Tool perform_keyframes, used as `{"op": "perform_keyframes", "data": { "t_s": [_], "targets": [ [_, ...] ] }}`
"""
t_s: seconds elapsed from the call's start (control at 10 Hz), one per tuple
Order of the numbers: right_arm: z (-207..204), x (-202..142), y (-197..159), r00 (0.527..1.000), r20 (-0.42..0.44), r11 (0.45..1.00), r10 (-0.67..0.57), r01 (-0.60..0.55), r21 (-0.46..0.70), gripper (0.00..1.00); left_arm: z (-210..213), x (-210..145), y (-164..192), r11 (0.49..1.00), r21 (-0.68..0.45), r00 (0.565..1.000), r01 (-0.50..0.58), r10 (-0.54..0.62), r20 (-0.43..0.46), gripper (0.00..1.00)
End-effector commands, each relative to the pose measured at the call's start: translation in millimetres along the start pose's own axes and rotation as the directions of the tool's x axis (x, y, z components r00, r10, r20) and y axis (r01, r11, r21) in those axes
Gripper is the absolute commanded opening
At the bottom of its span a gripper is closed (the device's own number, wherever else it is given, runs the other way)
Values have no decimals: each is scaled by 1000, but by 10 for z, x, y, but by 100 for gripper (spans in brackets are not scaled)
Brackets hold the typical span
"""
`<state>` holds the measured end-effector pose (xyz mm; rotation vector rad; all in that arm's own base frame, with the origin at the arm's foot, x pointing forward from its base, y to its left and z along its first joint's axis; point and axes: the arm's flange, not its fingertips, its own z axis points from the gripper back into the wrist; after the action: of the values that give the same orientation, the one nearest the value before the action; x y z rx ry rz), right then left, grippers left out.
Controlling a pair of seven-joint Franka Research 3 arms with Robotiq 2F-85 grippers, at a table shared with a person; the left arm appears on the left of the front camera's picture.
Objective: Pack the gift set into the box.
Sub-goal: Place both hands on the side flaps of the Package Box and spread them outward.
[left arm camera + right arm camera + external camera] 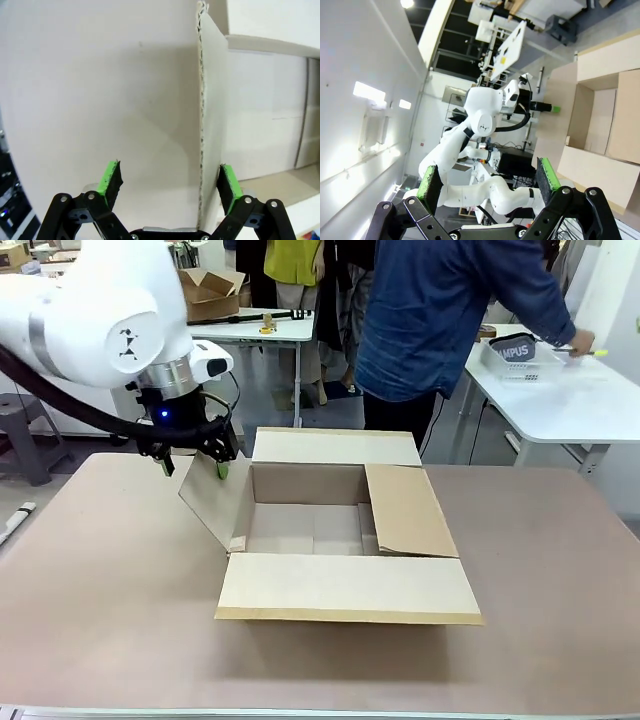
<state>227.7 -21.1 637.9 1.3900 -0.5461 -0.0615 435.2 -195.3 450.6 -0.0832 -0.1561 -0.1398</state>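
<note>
The box (350,585) is a wide brown carton in the middle of the table, with its flaps spread. Its left flap (213,502) stands tilted up. My left gripper (195,468) is open and straddles that flap's top edge. In the left wrist view the flap's edge (201,125) runs between the fingers of the left gripper (170,182), close to the right pad (227,182). A white lattice basket sits on a white side table at the far right, by a person's hand (580,342). My right gripper (490,185) is open and empty, away from the box (600,125).
A person in a blue shirt (440,310) stands behind the table, turned toward the white side table (570,405). The box's right flap (410,510) leans inward over the opening. The brown tabletop (110,580) surrounds the box.
</note>
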Motion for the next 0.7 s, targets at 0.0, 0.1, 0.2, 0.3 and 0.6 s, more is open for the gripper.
{"op": "perform_keyframes", "data": {
  "t_s": [0.0, 0.1, 0.2, 0.3, 0.6],
  "targets": [
    [-32, 33, 15, 1000, 6, 999, 24, -24, 28, 100, -112, -14, 127, 980, -193, 998, 53, -58, -18, 100],
    [-32, 33, 15, 1000, 6, 999, 24, -24, 28, 100, -144, 4, 169, 951, -300, 996, 74, -84, -22, 100],
    [-32, 33, 15, 1000, 6, 999, 24, -24, 28, 100, -200, 25, 192, 933, -349, 994, 84, -103, -35, 100],
    [-32, 33, 15, 1000, 6, 999, 24, -24, 28, 100, -265, 35, 223, 921, -381, 993, 80, -106, -47, 100],
    [-32, 33, 15, 1000, 6, 999, 24, -24, 28, 100, -413, 4, 280, 929, -365, 992, 58, -96, -87, 100]
  ]
}}
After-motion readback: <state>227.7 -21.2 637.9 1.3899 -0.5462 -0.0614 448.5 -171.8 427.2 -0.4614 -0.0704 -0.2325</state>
